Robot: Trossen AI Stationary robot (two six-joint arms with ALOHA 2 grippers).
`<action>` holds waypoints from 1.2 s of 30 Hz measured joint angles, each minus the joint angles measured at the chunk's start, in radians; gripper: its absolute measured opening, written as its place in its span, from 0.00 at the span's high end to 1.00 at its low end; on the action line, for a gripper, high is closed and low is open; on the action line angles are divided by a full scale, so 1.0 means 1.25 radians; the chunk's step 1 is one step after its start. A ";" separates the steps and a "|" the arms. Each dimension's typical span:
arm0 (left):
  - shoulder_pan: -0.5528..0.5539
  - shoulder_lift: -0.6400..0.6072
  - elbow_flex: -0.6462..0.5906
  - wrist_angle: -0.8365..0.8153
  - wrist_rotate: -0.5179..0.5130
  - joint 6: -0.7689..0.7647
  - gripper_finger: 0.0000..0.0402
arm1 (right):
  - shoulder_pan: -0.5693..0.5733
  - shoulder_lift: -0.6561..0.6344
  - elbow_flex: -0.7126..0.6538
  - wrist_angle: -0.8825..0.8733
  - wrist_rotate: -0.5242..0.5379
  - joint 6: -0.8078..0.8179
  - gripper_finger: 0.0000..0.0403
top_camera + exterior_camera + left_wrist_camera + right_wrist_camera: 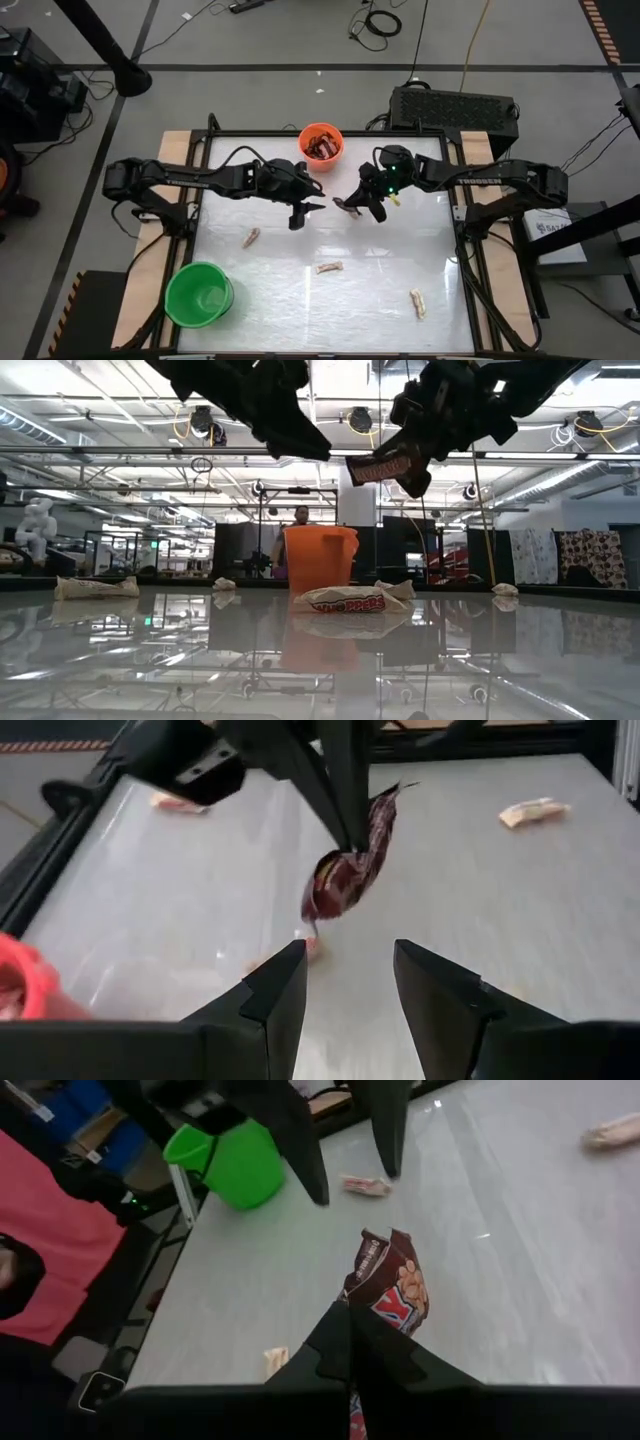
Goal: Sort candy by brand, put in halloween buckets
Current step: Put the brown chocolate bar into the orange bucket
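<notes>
My right gripper [358,203] is above the table's middle, near the orange bucket [320,143], and is shut on a dark brown-red candy bar [392,1280]. The orange bucket holds dark bars. My left gripper [348,988] is open and empty. It hovers just left of the held bar [345,870] and faces it. The green bucket [198,293] stands at the table's near left corner. Several pale cream candies [251,237] [329,267] [417,303] lie flat on the table. My right gripper pinches the dark candy bar's wrapper [352,1298] between its two shut fingers [338,810]. It comes at the bar from the table's right, slanting down. Most of the bar sticks out past the fingertips. The bar [385,464] is tilted and lifted clear of the table.
The table top [380,290] is pale and glossy, inside a dark frame. A cream candy [350,598] lies in front of the orange bucket [320,560] in the low view. A dark box [455,105] sits beyond the far edge. A person stands far off in the room [300,520].
</notes>
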 joint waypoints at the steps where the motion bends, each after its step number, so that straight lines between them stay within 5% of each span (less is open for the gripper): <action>1: 0.000 0.004 0.001 0.003 0.003 0.004 0.60 | 0.002 0.000 0.000 0.003 0.000 0.000 1.00; 36: 0.002 0.053 0.001 0.124 -0.041 0.048 0.60 | 0.002 0.000 0.000 0.058 0.007 0.001 1.00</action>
